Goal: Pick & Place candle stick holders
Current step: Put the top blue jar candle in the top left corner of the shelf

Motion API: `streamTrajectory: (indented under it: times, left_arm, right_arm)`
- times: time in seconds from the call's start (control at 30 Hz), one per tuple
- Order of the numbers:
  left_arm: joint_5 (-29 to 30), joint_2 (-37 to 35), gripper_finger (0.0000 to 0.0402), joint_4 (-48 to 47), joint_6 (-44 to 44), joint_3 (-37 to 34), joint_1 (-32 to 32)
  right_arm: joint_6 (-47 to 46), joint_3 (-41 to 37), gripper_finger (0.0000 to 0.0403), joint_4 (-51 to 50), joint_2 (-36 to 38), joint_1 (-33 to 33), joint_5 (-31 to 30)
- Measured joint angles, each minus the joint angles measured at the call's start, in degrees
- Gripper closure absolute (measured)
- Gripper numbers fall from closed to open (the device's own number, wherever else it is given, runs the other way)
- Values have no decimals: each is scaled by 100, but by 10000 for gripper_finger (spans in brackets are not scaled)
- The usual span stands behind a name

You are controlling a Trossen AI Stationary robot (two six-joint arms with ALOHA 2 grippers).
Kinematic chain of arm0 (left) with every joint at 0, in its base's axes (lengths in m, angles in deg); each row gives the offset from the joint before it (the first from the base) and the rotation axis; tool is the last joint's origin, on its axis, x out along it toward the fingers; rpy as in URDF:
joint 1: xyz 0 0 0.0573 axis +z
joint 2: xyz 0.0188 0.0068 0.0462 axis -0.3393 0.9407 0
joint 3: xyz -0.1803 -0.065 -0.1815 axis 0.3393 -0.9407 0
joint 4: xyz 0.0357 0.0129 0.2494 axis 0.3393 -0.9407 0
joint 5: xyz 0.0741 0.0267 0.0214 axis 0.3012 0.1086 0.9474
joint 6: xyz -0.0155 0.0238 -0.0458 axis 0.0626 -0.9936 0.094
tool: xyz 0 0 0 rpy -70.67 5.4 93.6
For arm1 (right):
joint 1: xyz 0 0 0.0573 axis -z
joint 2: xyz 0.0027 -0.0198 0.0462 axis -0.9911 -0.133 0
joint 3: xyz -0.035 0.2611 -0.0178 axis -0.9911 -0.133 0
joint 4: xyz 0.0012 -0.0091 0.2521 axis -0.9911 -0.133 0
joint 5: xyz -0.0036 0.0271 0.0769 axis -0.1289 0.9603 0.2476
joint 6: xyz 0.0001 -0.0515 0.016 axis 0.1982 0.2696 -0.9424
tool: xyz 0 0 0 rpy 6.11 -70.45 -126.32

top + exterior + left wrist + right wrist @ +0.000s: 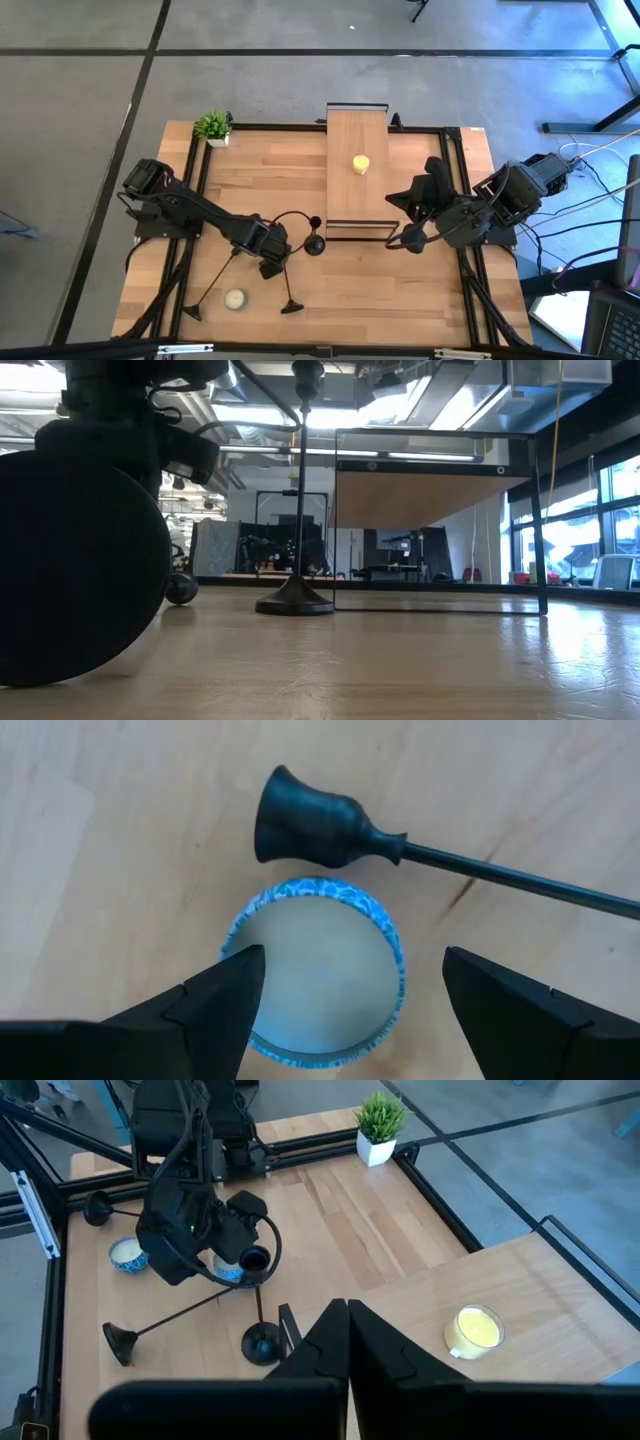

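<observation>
Hovering wide open and empty, the left hand (345,985) straddles a white candle (320,970); it should shift forward onto the fallen candle stick holder (330,818) before closing.

no readable text, labels or signs

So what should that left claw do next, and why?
Probably shift the open left gripper off the white candle and over the thin stem of the candle stick holder lying beside it, then lower. Its fingers now straddle the candle, not the holder. The right gripper waits shut.
</observation>
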State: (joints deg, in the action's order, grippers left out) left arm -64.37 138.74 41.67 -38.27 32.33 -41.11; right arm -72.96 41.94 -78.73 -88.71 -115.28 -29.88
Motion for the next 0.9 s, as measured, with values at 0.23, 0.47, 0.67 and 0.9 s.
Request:
streamTrajectory:
  times: [0.23,0.47,0.67,0.9]
  left_arm:
    - [-440,-4,97,-116,-7,106,2]
    - [384,-4,98,-816,61,658,0]
    - [597,23,98,-663,650,575,46]
    - [178,21,96,-655,1024,124,125]
  right_arm:
    - [3,0,402,-69,0,0,0]
    - [17,0,402,-80,0,136,63]
    - [18,0,402,-78,0,281,257]
    - [20,1,402,-78,0,330,331]
